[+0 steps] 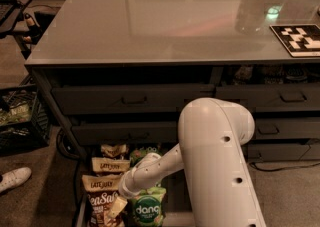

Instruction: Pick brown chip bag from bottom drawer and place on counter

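Observation:
The bottom drawer [80,210] is pulled open at the lower left and holds several snack bags. The brown chip bag [99,207], dark brown with white "Sea Salt" lettering, lies at the drawer's front left. My gripper [120,202] reaches down into the drawer from the white arm. It sits at the right edge of the brown bag, between it and a green "dang" bag [149,211]. The counter [165,16] is a glossy grey top above the drawers.
Two "Late July" bags [105,165] lie behind the brown bag in the drawer. Closed drawers [132,98] with bar pulls sit above. A black crate [17,116] and a white shoe [12,178] are on the floor at left. A black-and-white tag board [297,38] lies on the counter's right.

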{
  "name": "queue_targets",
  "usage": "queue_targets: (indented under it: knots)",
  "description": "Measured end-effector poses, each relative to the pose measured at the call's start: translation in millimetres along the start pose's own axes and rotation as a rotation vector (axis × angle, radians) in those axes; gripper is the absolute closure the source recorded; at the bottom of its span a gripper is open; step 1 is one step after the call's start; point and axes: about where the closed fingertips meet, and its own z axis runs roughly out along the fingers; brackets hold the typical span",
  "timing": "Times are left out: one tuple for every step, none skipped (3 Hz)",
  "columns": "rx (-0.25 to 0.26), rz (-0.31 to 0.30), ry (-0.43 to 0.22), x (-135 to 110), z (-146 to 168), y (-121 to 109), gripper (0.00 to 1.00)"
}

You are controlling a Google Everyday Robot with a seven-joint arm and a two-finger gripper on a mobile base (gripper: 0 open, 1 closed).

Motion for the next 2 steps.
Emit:
queue_targets:
  knots:
    - [0.009, -0.03, -0.025, -15.0, 11.0, -11.1, 0.0]
    - [0.019, -0.059, -0.048, -27.7, 24.2, -22.5, 0.0]
